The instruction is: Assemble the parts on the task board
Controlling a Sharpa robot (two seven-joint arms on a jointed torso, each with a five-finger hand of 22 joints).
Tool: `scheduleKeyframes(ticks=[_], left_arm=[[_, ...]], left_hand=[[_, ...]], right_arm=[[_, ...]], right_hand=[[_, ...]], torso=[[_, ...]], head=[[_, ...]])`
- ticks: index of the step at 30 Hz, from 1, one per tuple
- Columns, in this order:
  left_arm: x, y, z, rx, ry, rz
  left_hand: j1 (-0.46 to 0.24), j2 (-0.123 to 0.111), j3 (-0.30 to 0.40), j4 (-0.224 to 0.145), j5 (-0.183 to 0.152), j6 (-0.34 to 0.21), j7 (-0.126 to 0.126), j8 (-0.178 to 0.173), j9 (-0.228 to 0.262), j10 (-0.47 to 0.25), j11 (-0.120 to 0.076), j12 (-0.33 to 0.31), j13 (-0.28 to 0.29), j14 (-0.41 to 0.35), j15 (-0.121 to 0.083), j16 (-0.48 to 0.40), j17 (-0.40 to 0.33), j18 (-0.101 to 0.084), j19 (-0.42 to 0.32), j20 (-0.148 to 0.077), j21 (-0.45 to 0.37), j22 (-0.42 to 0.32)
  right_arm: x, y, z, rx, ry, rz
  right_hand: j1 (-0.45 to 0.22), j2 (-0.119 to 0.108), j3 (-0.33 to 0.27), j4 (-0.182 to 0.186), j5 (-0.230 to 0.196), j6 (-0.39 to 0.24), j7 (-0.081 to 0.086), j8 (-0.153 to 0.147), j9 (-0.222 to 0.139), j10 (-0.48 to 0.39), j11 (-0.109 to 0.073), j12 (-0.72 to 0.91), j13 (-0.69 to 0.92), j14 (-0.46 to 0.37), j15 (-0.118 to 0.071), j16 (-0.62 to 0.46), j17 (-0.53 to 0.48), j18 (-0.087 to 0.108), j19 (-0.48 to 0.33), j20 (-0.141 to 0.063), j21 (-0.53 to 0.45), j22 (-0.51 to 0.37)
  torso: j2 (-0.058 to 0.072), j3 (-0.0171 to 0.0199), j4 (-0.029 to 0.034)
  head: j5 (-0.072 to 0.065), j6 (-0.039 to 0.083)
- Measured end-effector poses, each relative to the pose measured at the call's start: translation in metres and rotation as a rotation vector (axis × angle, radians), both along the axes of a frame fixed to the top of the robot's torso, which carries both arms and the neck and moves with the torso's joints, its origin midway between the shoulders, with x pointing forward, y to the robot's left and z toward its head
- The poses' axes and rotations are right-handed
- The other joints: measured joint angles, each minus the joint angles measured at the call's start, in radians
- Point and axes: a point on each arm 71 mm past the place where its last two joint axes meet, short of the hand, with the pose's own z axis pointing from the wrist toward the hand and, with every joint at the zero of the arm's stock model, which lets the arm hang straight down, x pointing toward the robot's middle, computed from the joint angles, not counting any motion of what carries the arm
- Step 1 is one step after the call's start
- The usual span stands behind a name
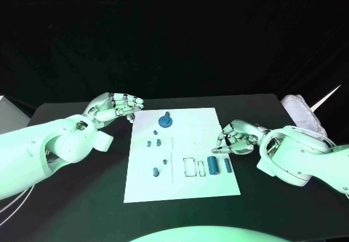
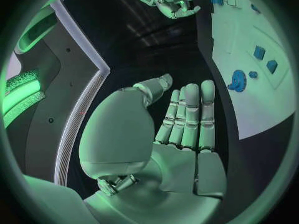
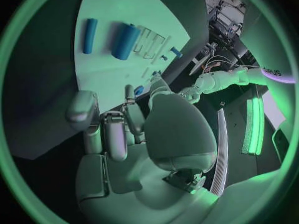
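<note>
The white task board (image 1: pixel 190 186) lies mid-table. At its far end a blue gear (image 1: pixel 165 121) stands on it, with small blue pieces (image 1: pixel 155 143) below. A thick blue cylinder (image 1: pixel 212 165) and a thin one (image 1: pixel 227 165) lie near the board's right edge. My left hand (image 1: pixel 116 106) hovers off the board's far left corner, fingers straight and side by side (image 2: pixel 190 117), holding nothing; the gear (image 2: pixel 237 80) is beside it. My right hand (image 1: pixel 236 137) sits at the board's right edge with loosely bent fingers (image 3: pixel 116 134), holding nothing, just beyond the cylinders (image 3: pixel 126 41).
A white padded object (image 1: pixel 302 110) with a thin pointed stick lies at the table's far right corner. A pale box (image 1: pixel 6 115) stands off the left edge. Empty rectangular slots (image 1: pixel 189 167) lie left of the thick cylinder.
</note>
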Motion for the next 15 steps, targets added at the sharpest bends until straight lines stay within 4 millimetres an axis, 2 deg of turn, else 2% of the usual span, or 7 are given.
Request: scheduleKeyframes(ticks=[8,15], left_arm=[[-0.002,0.0,0.0,-0.001,0.002,-0.002],[-0.002,0.001,0.0,-0.001,0.003,-0.002]], left_hand=[[0.0,0.0,0.0,0.0,0.0,0.0,0.0,0.0,0.0,0.0,0.0,0.0,0.0,0.0,0.0,0.0,0.0,0.0,0.0,0.0,0.0,0.0],[0.0,0.0,0.0,0.0,0.0,0.0,0.0,0.0,0.0,0.0,0.0,0.0,0.0,0.0,0.0,0.0,0.0,0.0,0.0,0.0,0.0,0.0]], right_arm=[[-0.013,-0.007,-0.017,-0.059,0.071,-0.065],[-0.017,-0.004,-0.029,-0.092,0.09,-0.085]], right_hand=[[-0.042,0.003,-0.054,0.002,0.0,0.009,-0.009,0.012,0.006,0.02,-0.006,0.043,0.071,0.0,0.0,0.01,0.0,0.0,0.013,0.0,0.023,0.025],[-0.054,0.004,-0.065,0.002,0.0,0.013,-0.013,0.016,0.009,0.027,-0.006,0.054,0.093,-0.004,-0.004,0.014,0.0,0.0,0.015,-0.002,0.03,0.035]], torso=[[0.0,-0.0006,0.0],[0.001,-0.0004,0.0007]], head=[[-0.005,-0.001],[-0.006,-0.002]])
